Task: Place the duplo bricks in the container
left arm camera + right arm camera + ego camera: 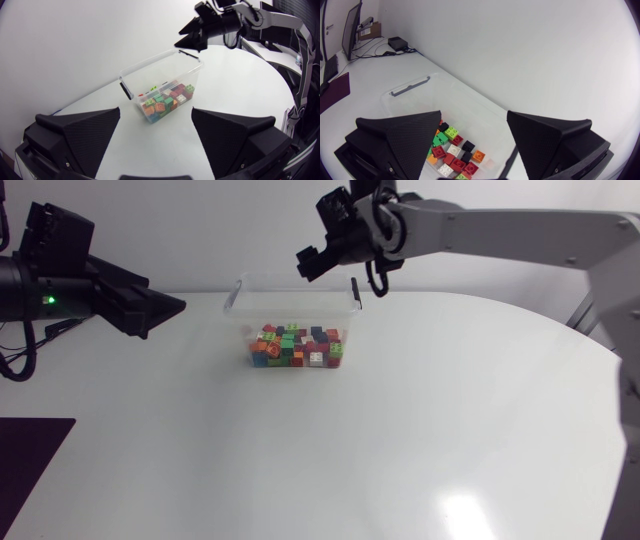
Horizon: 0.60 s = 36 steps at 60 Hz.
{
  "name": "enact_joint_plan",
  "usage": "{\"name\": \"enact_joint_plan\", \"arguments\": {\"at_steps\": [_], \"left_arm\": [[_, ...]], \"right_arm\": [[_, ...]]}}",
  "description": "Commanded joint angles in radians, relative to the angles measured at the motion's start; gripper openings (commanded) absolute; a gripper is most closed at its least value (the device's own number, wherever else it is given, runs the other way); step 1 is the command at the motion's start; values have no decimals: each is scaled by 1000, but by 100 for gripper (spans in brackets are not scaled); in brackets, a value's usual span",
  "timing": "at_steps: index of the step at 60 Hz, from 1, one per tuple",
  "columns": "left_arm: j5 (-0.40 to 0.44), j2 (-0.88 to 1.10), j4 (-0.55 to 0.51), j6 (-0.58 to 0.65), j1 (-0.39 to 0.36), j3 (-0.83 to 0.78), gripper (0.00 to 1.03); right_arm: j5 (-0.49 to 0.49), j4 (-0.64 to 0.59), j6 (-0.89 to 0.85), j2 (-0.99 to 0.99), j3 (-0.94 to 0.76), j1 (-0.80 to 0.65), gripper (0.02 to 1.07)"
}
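Observation:
A clear plastic container [291,281] stands at the back middle of the table, holding several duplo bricks [297,346] in red, green, orange, white and black. My right gripper [313,260] hangs above the container's far rim. In the right wrist view it [474,135] is open, with nothing between its fingers, and the bricks [452,150] lie below it inside the container [410,86]. My left gripper [166,308] sits off to the container's left, open and empty. From the left wrist view [156,127] the container [160,65] and its bricks [165,102] are ahead, with the right gripper [192,40] over them.
A dark mat [28,460] lies at the table's front left edge. The white tabletop [330,450] spreads wide in front of the container.

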Motion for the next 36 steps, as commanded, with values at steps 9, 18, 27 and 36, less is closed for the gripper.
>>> {"name": "enact_joint_plan", "arguments": {"at_steps": [9,18,27,36], "left_arm": [[11,-90,-3,30,55,-92,99],[12,-168,18,20,65,-157,99],[12,-248,37,6,76,-217,99],[11,-297,49,-14,110,-260,99]], "right_arm": [[68,22,-50,-324,-269,-50,102],[131,58,-67,-513,-459,-68,102],[182,84,-90,-683,-622,-90,102],[210,81,-102,-827,-745,-120,102]]}}
